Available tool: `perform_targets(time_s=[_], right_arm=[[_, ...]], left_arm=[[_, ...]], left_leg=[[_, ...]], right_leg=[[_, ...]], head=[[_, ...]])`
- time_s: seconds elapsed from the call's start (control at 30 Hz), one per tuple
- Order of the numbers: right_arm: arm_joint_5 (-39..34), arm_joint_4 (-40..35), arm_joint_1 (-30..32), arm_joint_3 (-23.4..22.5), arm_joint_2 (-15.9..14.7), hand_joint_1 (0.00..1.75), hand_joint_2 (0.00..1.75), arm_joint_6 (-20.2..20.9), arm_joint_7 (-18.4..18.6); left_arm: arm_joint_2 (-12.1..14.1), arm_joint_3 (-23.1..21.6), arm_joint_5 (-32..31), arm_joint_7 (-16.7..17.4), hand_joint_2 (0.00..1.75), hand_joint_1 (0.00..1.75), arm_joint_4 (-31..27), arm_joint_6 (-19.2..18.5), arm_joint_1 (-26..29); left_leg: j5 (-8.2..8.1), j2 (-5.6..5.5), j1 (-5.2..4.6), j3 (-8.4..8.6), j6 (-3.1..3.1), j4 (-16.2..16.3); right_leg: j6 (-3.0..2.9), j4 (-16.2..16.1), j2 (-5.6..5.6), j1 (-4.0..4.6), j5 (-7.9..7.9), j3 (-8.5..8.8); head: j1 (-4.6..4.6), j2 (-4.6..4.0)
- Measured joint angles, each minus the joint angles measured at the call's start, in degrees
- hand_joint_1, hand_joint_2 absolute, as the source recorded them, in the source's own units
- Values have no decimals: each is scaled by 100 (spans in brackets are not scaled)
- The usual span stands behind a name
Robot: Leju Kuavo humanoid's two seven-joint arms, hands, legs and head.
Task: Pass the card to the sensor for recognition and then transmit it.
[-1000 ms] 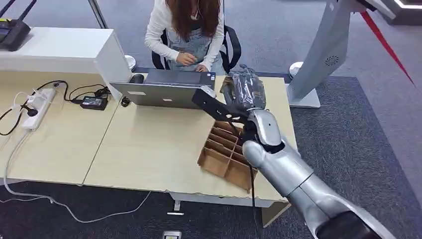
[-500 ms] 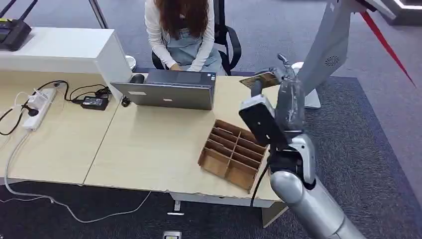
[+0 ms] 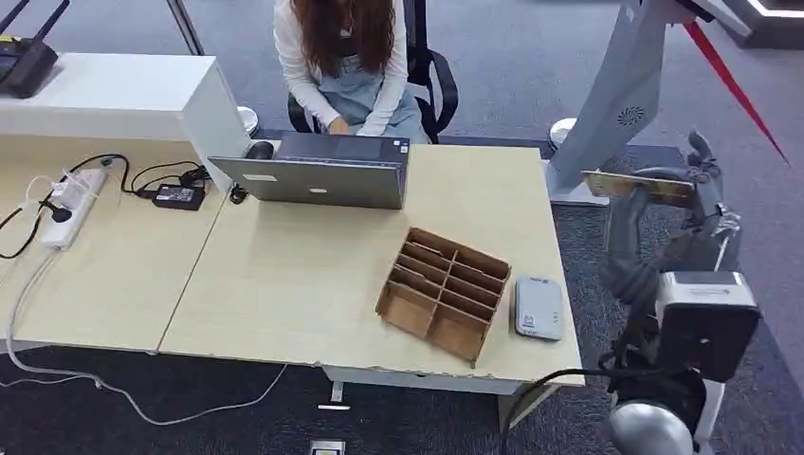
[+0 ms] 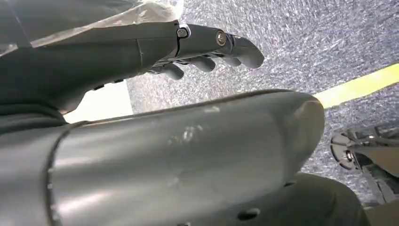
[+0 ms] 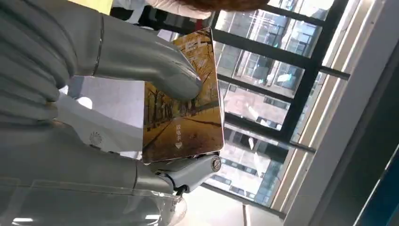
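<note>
the thin golden-brown picture card (image 5: 186, 101) is pinched flat between thumb and fingers of the right hand (image 3: 683, 194), held out past the table's right edge – likely so its face stays free for reading. the small grey card sensor (image 3: 539, 308) lies lower, inboard of the hand, beside the brown divided cardboard tray (image 3: 444, 292) – open air between. the left hand (image 4: 197, 47) hangs with fingers apart, holding nothing.

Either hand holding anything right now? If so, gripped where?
The right hand holds the card, with the thumb pressed on its printed face and fingers at one edge. The left hand holds nothing, fingers loosely extended.
</note>
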Motion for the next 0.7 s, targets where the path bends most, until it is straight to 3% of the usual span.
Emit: perform_targets(time_s=[0.2, 0.5, 0.7], right_arm=[[140, 39, 423, -114, -11, 175, 175, 125, -52], [170, 65, 558, -213, -9, 175, 175, 160, -63], [708, 192, 644, -217, -11, 175, 175, 287, 194]], left_arm=[[-17, 77, 9, 2, 0, 0, 0, 4, -3], [-26, 120, 11, 0, 0, 0, 0, 4, -8], [-42, 127, 11, 2, 0, 0, 0, 4, -10]], left_leg=[[0, 0, 0, -3, 0, -1], [0, -1, 0, -2, 0, -1], [0, -1, 0, -4, 0, -1]], right_leg=[[0, 0, 0, 0, 0, 0], [0, 0, 0, 0, 0, 0], [0, 0, 0, 0, 0, 0]], head=[[0, 0], [0, 0], [0, 0]])
